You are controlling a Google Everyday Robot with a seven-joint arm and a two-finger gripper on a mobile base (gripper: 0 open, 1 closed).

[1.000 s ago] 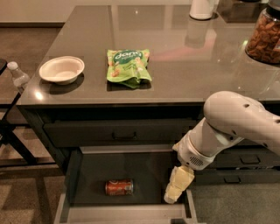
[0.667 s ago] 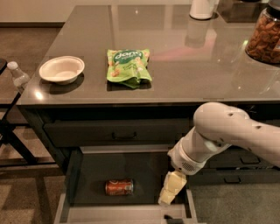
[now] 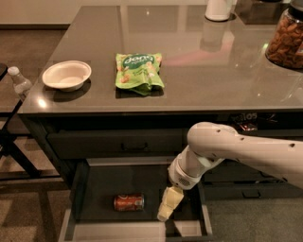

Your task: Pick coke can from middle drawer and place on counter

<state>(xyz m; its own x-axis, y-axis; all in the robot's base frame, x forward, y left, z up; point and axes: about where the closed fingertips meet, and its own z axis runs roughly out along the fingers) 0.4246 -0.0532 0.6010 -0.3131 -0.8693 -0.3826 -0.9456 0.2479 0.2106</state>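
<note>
The coke can [image 3: 129, 202] lies on its side on the dark floor of the open middle drawer [image 3: 76, 194], left of centre. My gripper [image 3: 166, 208] hangs inside the drawer on the white arm, to the right of the can and apart from it, with pale yellowish fingers pointing down. The counter [image 3: 189, 71] is the glossy dark slab above the drawers.
A green snack bag [image 3: 138, 72] and a white bowl [image 3: 66, 75] lie on the counter. A jar of nuts [image 3: 286, 40] and a white container [image 3: 218, 9] stand at the back right. A plastic bottle [image 3: 20, 82] sits at the left. A closed drawer front with handle [image 3: 132, 144] is above the open drawer.
My arm and gripper have moved left inside the drawer, closer to the coke can. The can has not moved.
</note>
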